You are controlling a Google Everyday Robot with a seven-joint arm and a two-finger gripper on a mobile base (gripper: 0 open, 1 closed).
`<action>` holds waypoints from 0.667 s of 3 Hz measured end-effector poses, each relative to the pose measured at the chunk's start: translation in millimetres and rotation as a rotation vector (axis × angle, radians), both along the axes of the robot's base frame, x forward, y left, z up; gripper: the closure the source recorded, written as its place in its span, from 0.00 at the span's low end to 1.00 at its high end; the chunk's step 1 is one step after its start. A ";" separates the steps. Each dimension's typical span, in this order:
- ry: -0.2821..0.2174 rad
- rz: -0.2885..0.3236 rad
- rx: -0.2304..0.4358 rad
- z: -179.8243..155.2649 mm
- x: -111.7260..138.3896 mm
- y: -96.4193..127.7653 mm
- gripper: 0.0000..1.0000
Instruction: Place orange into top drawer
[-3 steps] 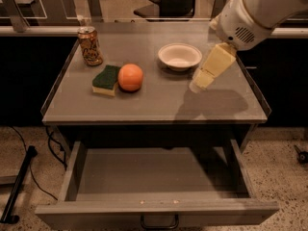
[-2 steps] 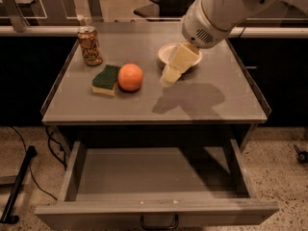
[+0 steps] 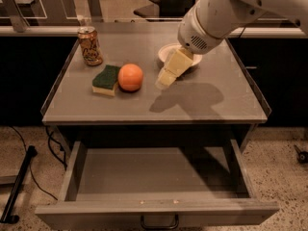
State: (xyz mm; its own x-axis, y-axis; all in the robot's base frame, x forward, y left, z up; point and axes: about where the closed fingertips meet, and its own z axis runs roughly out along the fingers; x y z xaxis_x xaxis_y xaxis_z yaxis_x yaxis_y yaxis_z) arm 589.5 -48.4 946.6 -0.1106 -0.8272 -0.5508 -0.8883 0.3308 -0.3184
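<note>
The table (image 3: pixel 211 109) stands over the open top drawer (image 3: pixel 96 215). The orange (image 3: pixel 130 77) sits left of centre on the table, just beside the sponge (image 3: pixel 106 79). A sideways nudge could send it rolling. My arm (image 3: pixel 216 18) slants down from the far right, with my pincer (image 3: pixel 163 82) just right of the orange. I cannot tell whether it is apart or together.

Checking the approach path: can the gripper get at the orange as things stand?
Probably yes. The gripper hangs just right of the orange in the camera view, with only bare tabletop between them; the sponge lies on the orange's far side, out of the way.
</note>
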 end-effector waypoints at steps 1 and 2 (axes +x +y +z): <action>0.011 0.005 0.051 -19.4 13.5 26.0 0.00; 0.032 0.036 0.108 -33.7 23.9 55.2 0.00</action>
